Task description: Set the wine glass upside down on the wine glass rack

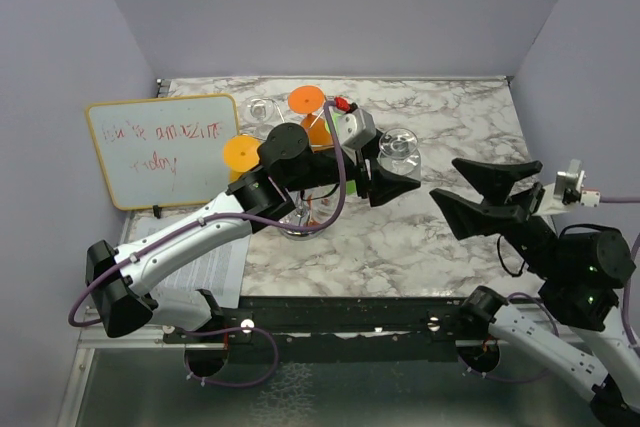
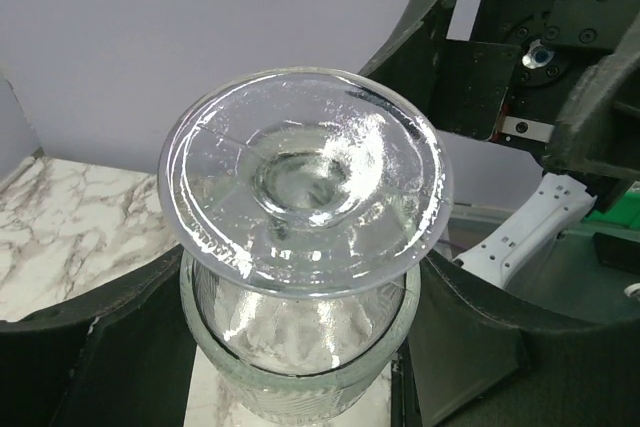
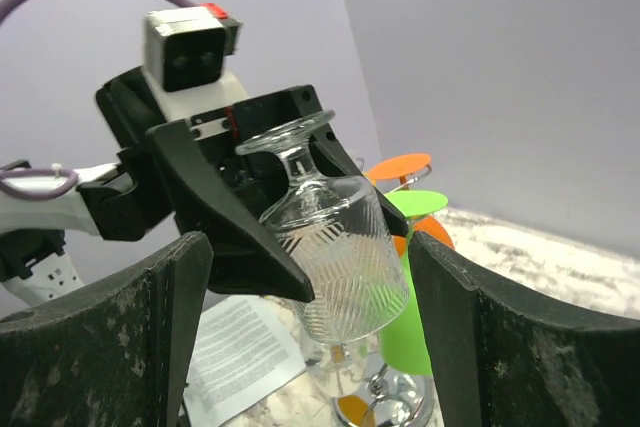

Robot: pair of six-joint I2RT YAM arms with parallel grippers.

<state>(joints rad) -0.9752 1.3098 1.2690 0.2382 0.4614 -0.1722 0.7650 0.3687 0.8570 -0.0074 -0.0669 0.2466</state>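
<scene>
Left fingers (image 3: pixel 225 217) against both sides of the inverted wine glass (image 3: pixel 335 247)

Clear wine glass (image 2: pixel 305 182), its round foot towards the camera and ribbed bowl below, clasped between the black fingers (image 2: pixel 90 347) of the left gripper (image 2: pixel 300 352). Lower left: marble tabletop (image 2: pixel 60 227). Upper right: right arm (image 2: pixel 560 57), black, before a lilac wall (image 2: pixel 200 27).

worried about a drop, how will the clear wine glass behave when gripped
Likely slippery: the wine glass is glossy, though its ribbed bowl may help the left gripper hold. Probably fragile, with a thin stem.
</scene>
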